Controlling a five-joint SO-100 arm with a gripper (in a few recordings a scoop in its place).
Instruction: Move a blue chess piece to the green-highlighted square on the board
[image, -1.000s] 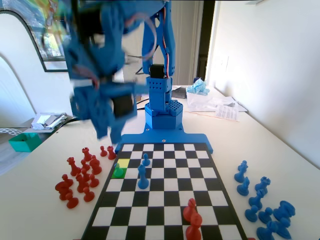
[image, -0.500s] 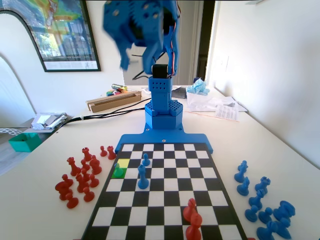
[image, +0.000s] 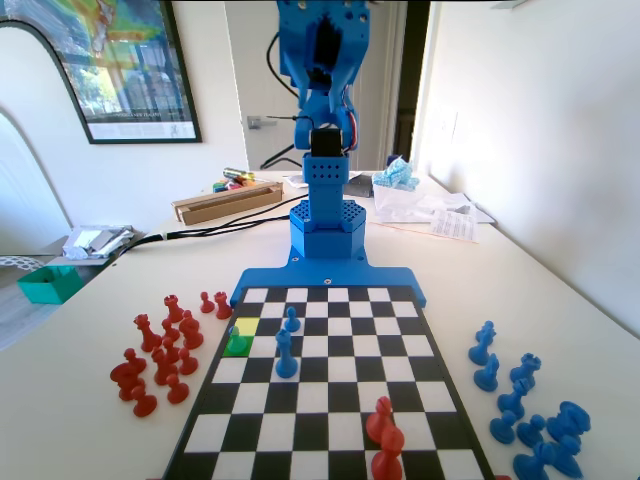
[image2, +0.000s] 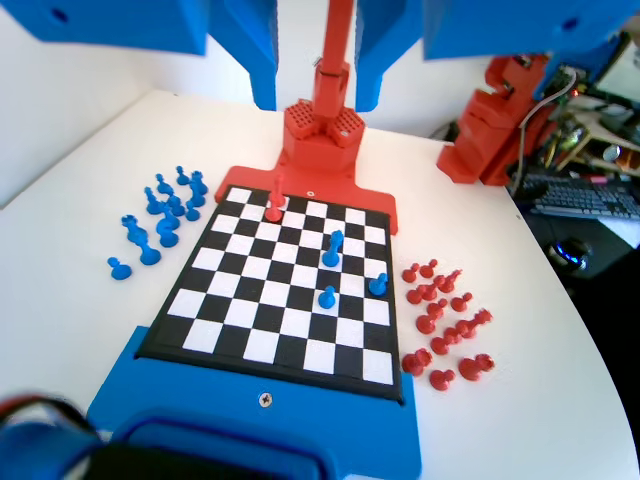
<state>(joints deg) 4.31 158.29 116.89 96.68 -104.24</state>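
Observation:
My gripper (image2: 317, 100) is raised high at the far end of the board (image2: 170, 345), jaws apart with nothing between them. In the fixed view the blue arm (image: 322, 60) stands upright at the far end. The green-highlighted square (image: 238, 346) lies in the left edge column, just in front of a pale yellow square (image: 246, 326). A blue pawn (image: 291, 320) (image2: 327, 297) stands two columns to the right of the yellow square. A taller blue piece (image: 286, 355) (image2: 333, 248) is close by. Another blue pawn (image2: 378, 285) stands in the right edge column of the wrist view.
Two red pieces (image: 384, 436) stand on the board's near end in the fixed view. Several red pieces (image: 160, 350) are grouped off the board's left side, and several blue pieces (image: 525, 415) off its right side. A green box (image: 48, 283) sits far left.
The arm has swung from low over the board's left side up to the centre, upright. The pieces on the board have not moved.

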